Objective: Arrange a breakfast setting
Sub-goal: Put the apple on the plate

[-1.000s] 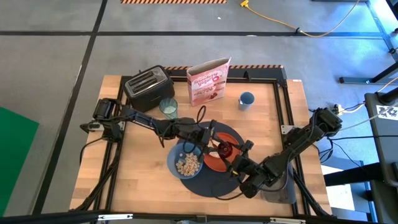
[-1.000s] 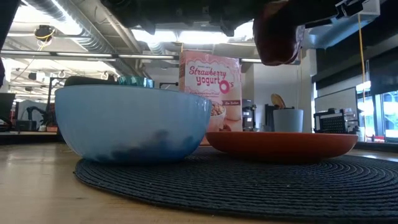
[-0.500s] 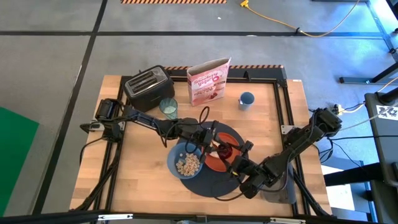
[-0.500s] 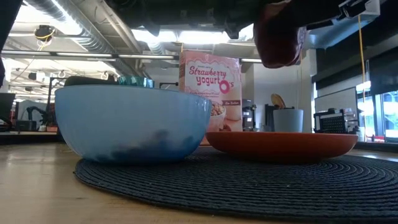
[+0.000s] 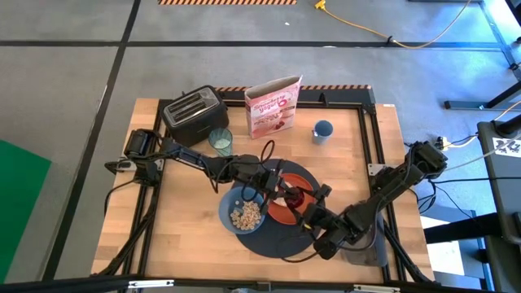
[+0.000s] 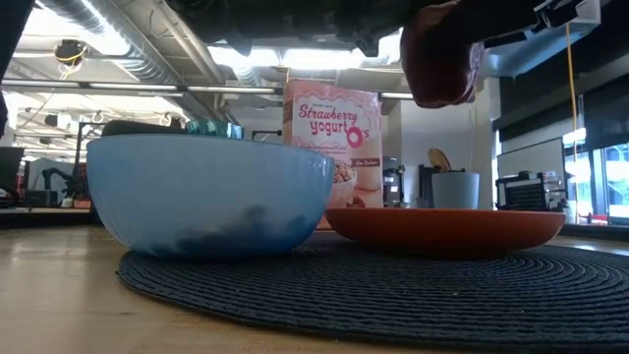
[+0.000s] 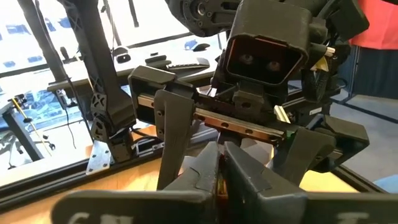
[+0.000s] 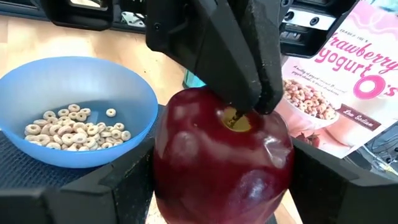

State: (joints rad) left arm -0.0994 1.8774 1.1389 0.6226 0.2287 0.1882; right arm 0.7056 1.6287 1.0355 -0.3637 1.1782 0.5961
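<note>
wood table (image 5: 183,224), open workshop behind

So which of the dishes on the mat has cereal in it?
The blue bowl does: loose cereal rings lie in its bottom. The orange plate beside it shows no cereal; the red apple hangs above it in the right claw.

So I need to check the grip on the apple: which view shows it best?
The right wrist view: the apple fills it, the right gripper's jaws at its sides, the left gripper pinching its stem. The low view shows it above the orange plate; the high view, a red speck.
</note>
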